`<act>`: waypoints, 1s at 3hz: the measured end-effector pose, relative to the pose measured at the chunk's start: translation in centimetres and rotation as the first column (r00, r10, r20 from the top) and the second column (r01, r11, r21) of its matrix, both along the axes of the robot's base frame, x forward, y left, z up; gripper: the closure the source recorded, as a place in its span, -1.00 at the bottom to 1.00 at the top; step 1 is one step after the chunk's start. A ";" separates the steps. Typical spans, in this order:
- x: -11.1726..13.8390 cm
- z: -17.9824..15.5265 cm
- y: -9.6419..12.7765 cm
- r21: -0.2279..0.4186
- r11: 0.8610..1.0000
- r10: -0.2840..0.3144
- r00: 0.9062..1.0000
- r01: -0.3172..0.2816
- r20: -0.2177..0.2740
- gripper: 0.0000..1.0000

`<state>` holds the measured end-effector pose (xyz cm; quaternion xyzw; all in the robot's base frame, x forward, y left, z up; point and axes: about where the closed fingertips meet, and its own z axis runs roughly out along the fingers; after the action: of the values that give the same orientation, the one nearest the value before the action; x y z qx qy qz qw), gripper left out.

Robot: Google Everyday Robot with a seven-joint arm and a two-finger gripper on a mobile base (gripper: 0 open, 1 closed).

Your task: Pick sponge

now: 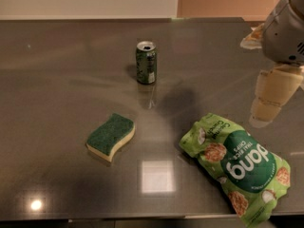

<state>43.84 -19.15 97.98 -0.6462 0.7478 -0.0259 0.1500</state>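
The sponge [110, 136] lies flat on the dark grey table [57, 80], left of centre, dark green top up over pale yellow foam. My gripper [267, 103] hangs at the right edge of the view, above the table and well to the right of the sponge, with nothing seen in it. Its cream-coloured fingers [266, 109] point down, just above the upper right of the chip bag.
A green soda can [146, 62] stands upright behind the sponge, near the table's middle. A bright green chip bag [237, 167] lies at the front right. A pale object [251, 36] shows at the far right behind the arm.
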 end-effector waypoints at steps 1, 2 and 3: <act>0.5 -0.1 3.7 -0.010 0.991 0.135 0.991 -0.135 -0.015 -1.00; 0.9 -0.7 8.3 0.003 0.962 0.273 0.962 -0.273 -0.025 -1.00; 0.8 -1.8 12.7 0.024 0.924 0.383 0.923 -0.383 -0.031 -1.00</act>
<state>44.65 -6.44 96.15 -0.7788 0.6099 0.0219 0.1448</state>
